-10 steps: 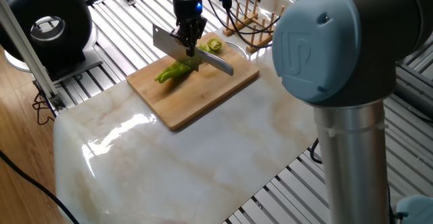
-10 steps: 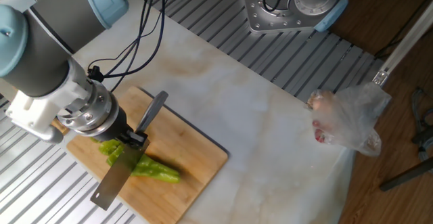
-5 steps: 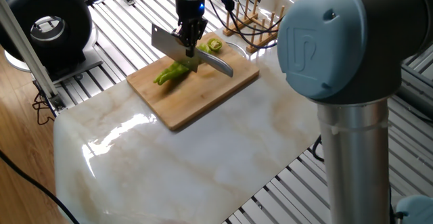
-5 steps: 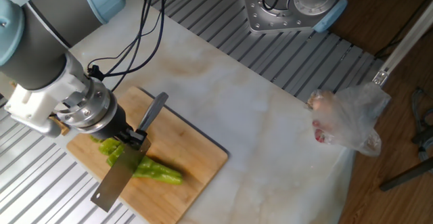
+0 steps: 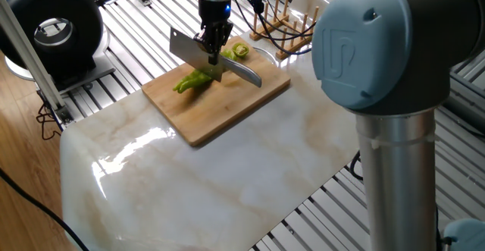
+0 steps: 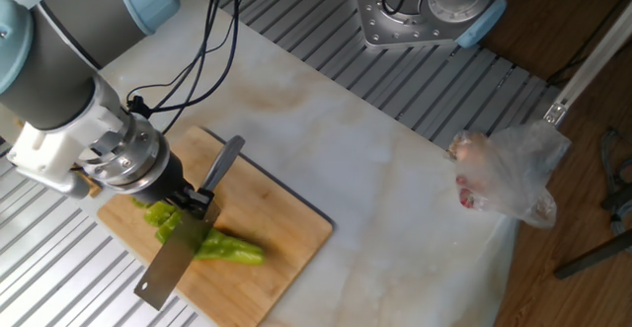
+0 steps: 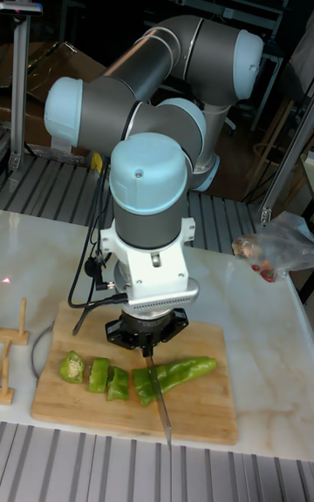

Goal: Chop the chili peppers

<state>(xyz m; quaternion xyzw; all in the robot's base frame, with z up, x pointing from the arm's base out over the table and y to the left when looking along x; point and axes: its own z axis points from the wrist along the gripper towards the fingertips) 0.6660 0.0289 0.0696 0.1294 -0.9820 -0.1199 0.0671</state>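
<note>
A long light-green chili pepper lies on the wooden cutting board. Three cut pieces sit in a row beside its cut end; one piece shows behind the blade. My gripper points down at a slight tilt, shut on the knife. The blade stands across the pepper at its cut end, edge down on it. In the other fixed view my wrist hides part of the pieces.
A wooden rack stands just behind the board, and a black round device sits at the far left. A clear plastic bag with red contents lies at the slab's edge. My own arm's base is bolted nearby.
The arm's upper links have shifted slightly. The knife stays across the pepper in almost the same spot, and the pepper barely moves.
</note>
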